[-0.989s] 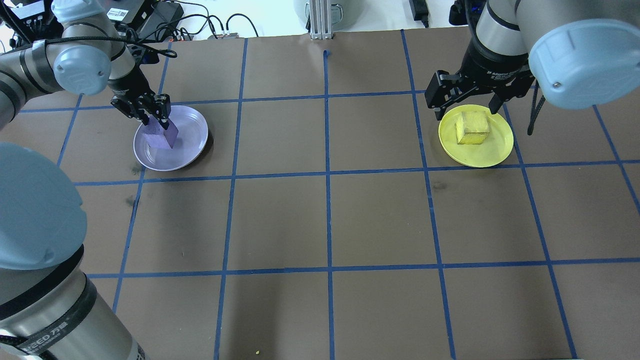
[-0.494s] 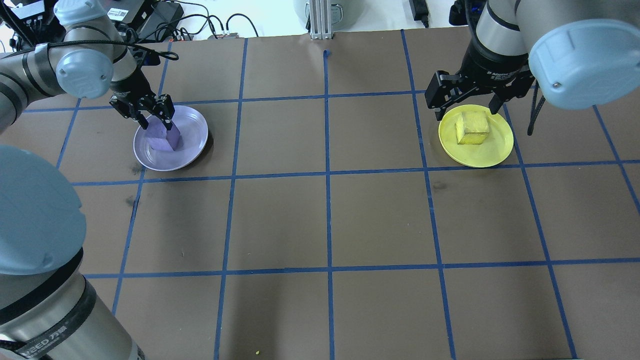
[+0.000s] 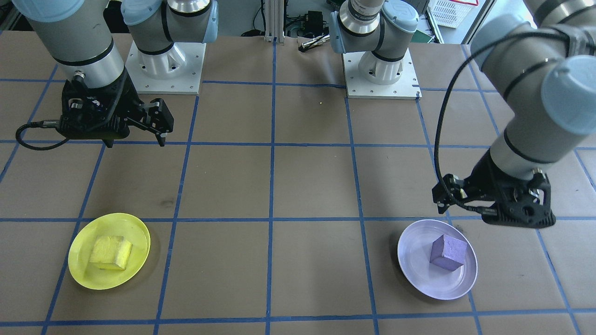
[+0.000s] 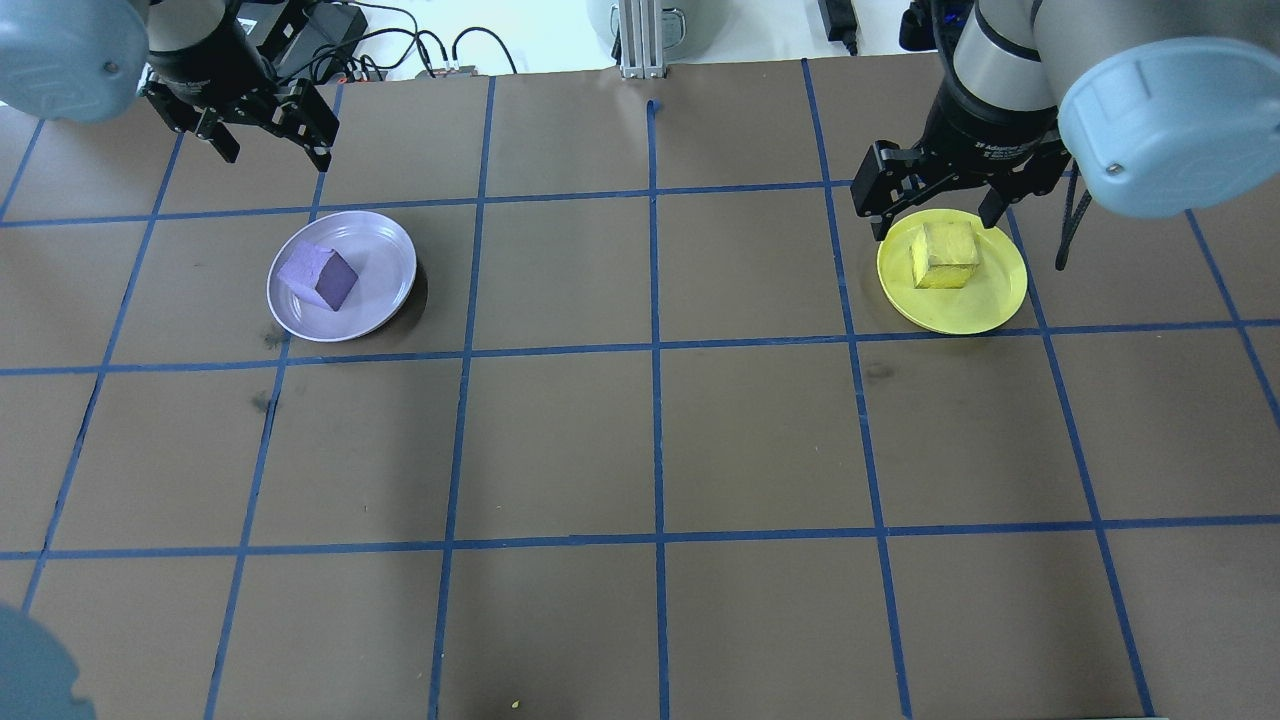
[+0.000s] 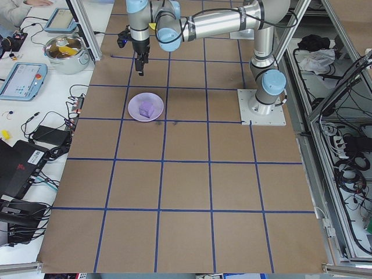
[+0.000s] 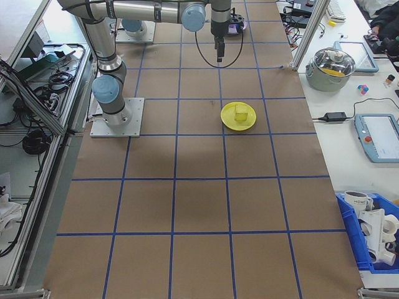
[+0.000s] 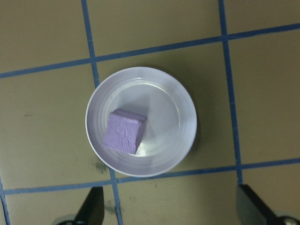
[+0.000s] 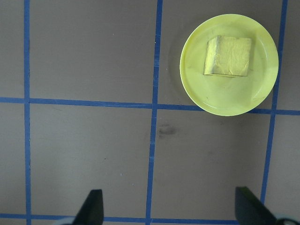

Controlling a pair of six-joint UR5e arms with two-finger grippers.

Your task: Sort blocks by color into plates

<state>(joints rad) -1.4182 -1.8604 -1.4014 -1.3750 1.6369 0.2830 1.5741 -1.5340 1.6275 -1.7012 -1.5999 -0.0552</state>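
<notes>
Left end effector [image 4: 268, 140] is spread w/ nothing between its fingers, hanging above the tabletop [image 4: 650, 440] on the far side of the lavender plate [image 4: 385, 285] in the overhead view; left wrist view confirms: both fingertips wide apart at the bottom edge, plate & block well clear of them. Right end effector [image 4: 938, 205] also spread & empty, hovering over the far rim of the yellow plate [image 4: 985, 300]. Purple block [image 4: 318, 277] sits inside the lavender plate, off-centre toward the rim nearest the robot's left arm side, turned at an angle but flat on a face. Yellow block [image 4: 945, 255] rests in the yellow plate, toward that plate's far half. Judging by this, sort looks done, so risks are all about undoing it. Main one: the purple block, if it is bumped, could slide & end up against the lavender plate's rim; plate is shallow, so a nudge might tip it out. Second: right end effector is well above the yellow plate, but if it went back down, a sideways retract w/o lifting first could clip the yellow block or catch the plate rim & drag the plate across the tabletop. Plates are light plastic, prob. slide easily on the paper cover. Safest would be straight-up lift before any lateral move from low down, both arms.
</notes>
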